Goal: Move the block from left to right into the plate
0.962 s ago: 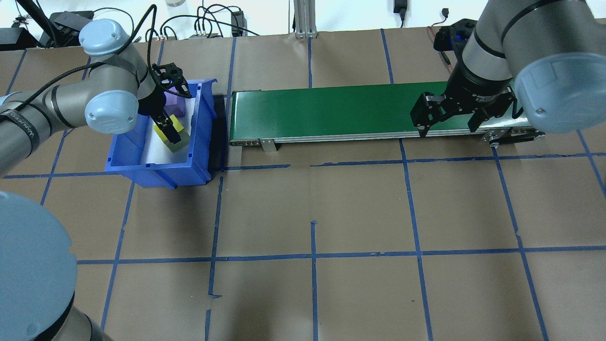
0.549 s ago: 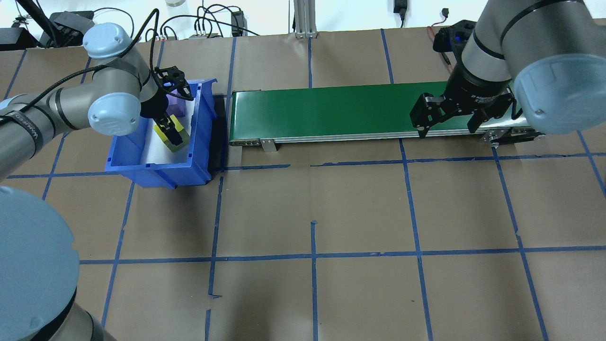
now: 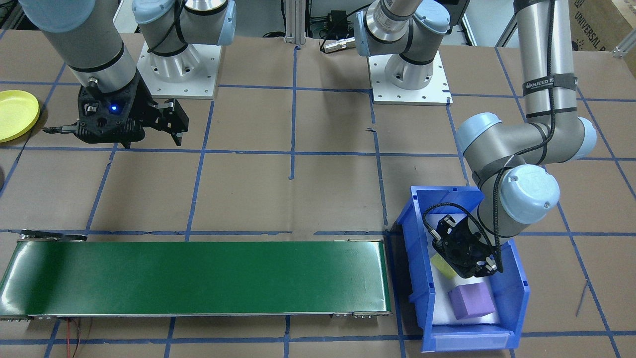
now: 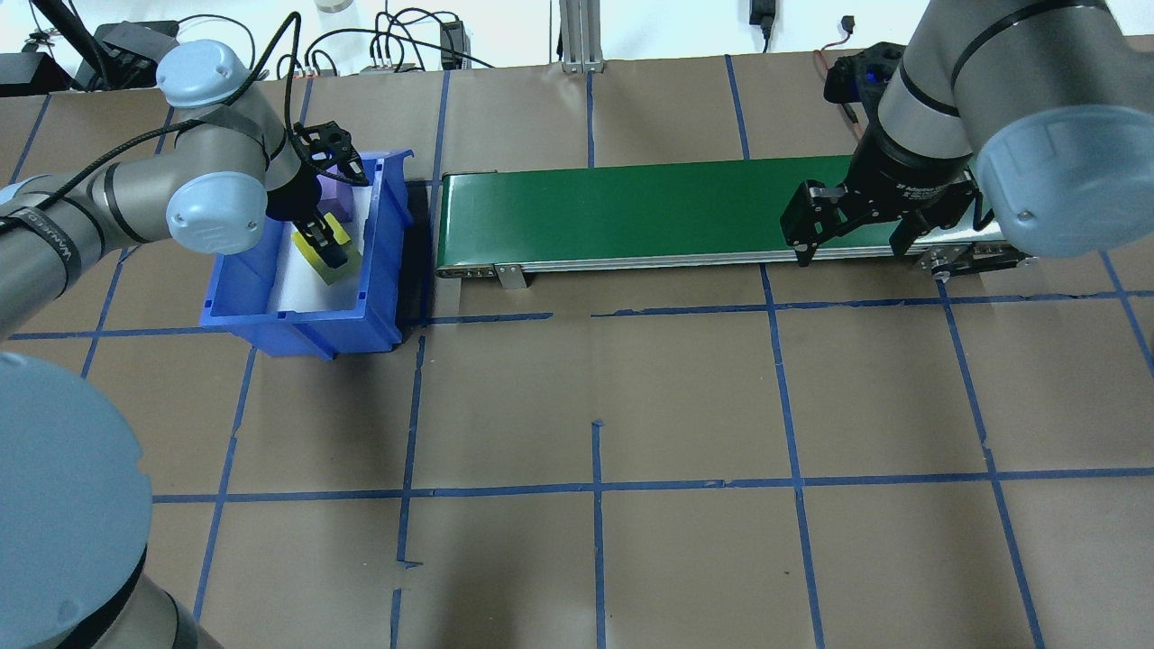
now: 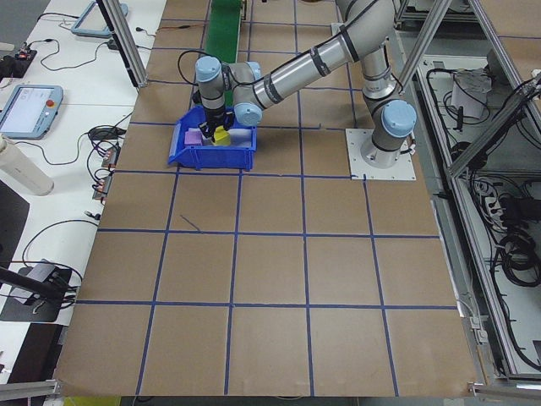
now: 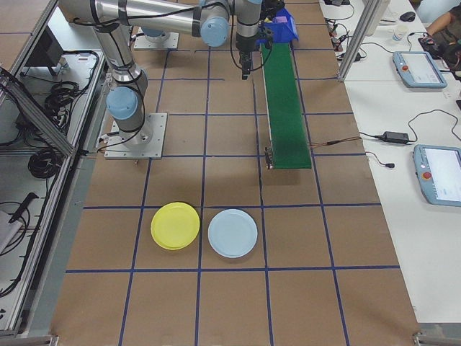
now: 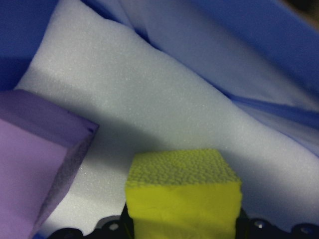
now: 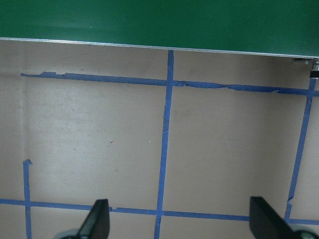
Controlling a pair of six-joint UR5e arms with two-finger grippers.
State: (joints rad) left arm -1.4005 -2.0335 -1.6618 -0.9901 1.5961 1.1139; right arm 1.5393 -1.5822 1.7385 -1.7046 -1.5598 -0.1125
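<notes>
A yellow foam block fills the bottom of the left wrist view, held between the fingers of my left gripper. That gripper is shut on it inside the blue bin. From the front, the left gripper hides most of the yellow block. A purple block lies beside it on the bin's white foam. The yellow plate sits far off on the robot's right, and also shows as the yellow plate at the front view's left edge. My right gripper hangs open and empty by the conveyor's right end.
A green conveyor belt runs from the blue bin toward the right arm. A light blue plate lies next to the yellow one. Brown paper with blue tape lines covers the table. Cables and devices sit along the far edge.
My left gripper has lowered slightly and closed on the yellow block. The right arm has barely moved.
</notes>
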